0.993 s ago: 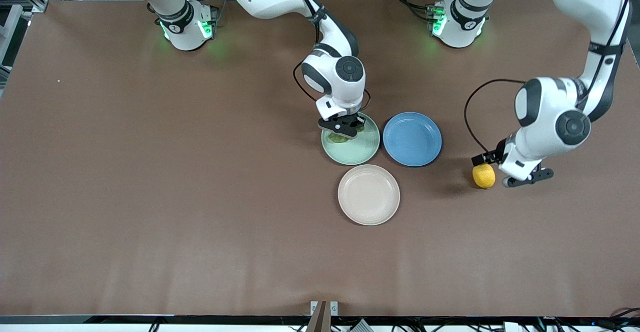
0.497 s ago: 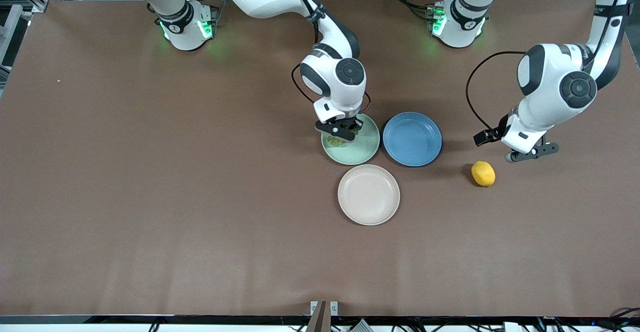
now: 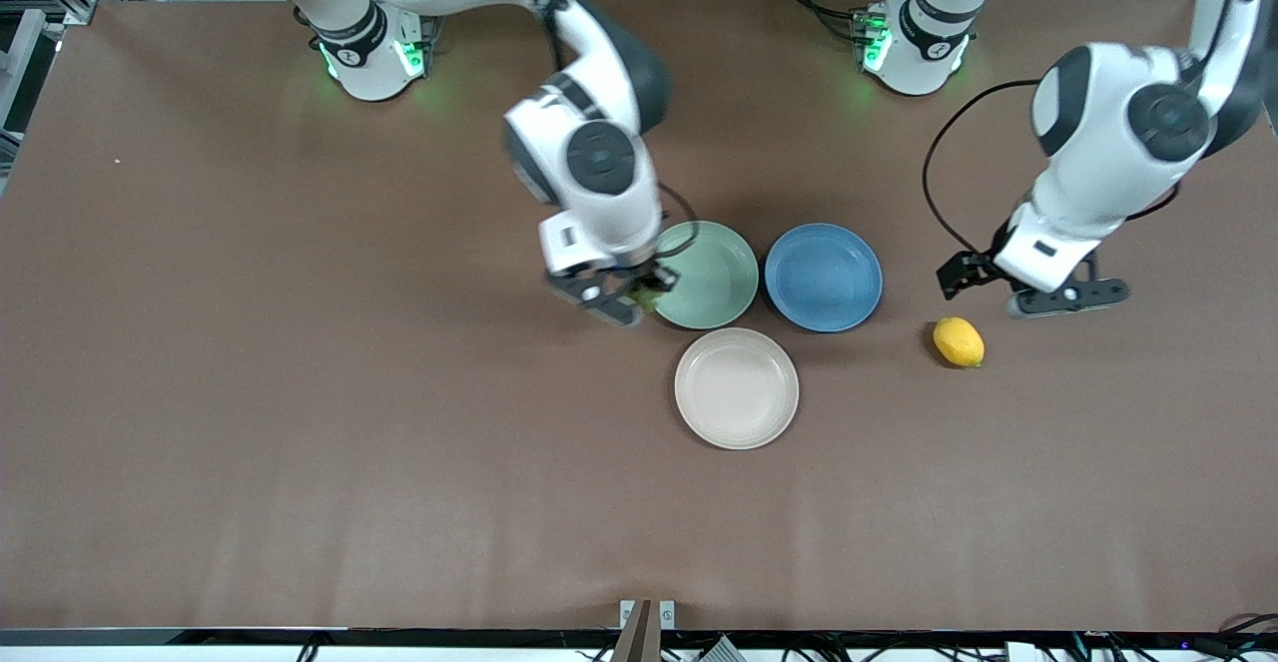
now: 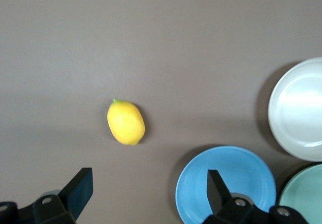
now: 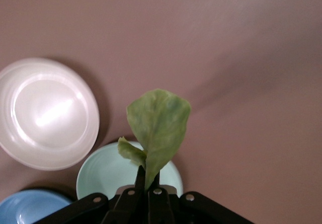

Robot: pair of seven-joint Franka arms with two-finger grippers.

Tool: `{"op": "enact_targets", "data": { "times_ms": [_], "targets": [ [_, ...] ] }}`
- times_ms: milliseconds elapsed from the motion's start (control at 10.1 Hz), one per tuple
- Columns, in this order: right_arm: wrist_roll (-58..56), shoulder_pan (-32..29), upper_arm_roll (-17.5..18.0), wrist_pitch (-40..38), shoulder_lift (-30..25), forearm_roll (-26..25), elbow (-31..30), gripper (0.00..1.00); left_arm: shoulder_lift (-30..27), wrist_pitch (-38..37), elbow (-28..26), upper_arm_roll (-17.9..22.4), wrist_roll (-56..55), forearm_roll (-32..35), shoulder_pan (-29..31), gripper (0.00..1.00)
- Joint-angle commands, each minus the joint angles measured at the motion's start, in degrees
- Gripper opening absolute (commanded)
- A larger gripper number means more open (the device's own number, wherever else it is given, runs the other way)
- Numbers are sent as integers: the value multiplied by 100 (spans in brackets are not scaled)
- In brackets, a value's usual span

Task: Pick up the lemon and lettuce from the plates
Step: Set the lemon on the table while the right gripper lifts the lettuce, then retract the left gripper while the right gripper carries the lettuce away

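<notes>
Right gripper [image 3: 621, 301] pinches lettuce [image 5: 157, 128] thinly at mint plate's [image 3: 714, 283] nine o'clock rim; leaf may slip. Left gripper [image 3: 1033, 288] rises, fingers apart.

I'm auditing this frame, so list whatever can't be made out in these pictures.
- lettuce: front view shows only a sliver, hidden under the right gripper; the right wrist view shows it pinched.
- mint plate: right wrist view, partly hidden by the gripper and leaf.
- left gripper: left wrist view, finger bases cut off by the edge.
- blue plate: left wrist view, cut off, partly covered by a finger.
</notes>
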Motion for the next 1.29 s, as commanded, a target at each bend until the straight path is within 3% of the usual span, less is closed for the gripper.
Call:
{"op": "enact_targets", "data": {
  "times_ms": [0,298,497,695,894,1192],
  "targets": [
    [-1005,-926,66,-444,-349,161,-180,0,-489,-384,228,-14,108,122,60,100],
    [-2534,-1808,-3,-675,-323,65,-582,0,-737,-1560,867,74,1249,8,323,100],
    [-2784,-1844,-136,-578,-271,12,-969,0,-719,-2114,1421,83,1269,-273,342,100],
    [-3030,-2071,-162,208,-183,-190,-1714,0,-667,-2502,1853,83,1269,-273,342,100],
    [-3100,-2352,-162,442,-78,-417,-1850,0,-536,-2880,2213,118,1303,-282,368,100],
    [-4212,-3002,-162,503,-68,-586,-2043,0,-219,-3233,2820,153,1339,-449,412,100]
  ]
}}
